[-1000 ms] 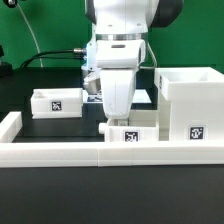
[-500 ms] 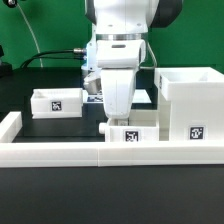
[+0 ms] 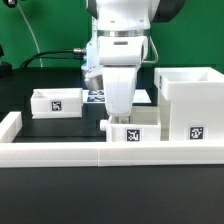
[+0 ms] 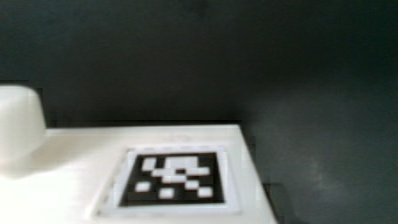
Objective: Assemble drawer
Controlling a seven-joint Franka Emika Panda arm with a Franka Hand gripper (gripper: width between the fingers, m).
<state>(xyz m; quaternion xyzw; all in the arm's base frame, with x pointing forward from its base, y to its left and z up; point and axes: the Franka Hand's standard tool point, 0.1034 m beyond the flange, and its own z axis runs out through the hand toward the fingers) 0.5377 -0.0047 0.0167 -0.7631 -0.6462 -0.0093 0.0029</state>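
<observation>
The tall white housing (image 3: 188,108) stands at the exterior view's right, with a tag on its front. One small white tray (image 3: 57,102) sits at the left. The second small tray (image 3: 135,133) sits in the middle against the front border wall. My gripper (image 3: 118,122) hangs low right over this middle tray, and one white knob (image 3: 105,127) shows at its left side. The wrist view shows a tagged white face of a drawer part (image 4: 178,178) close below and a white shape (image 4: 15,130) at one edge. The jaws are nearly closed.
A long low white border wall (image 3: 60,152) runs along the front and turns back at the exterior view's left. The marker board (image 3: 96,97) lies on the black table behind my hand. Cables run along the green backdrop.
My arm has risen a little. The middle tray has moved slightly with it; the left tray and the housing have not moved.
</observation>
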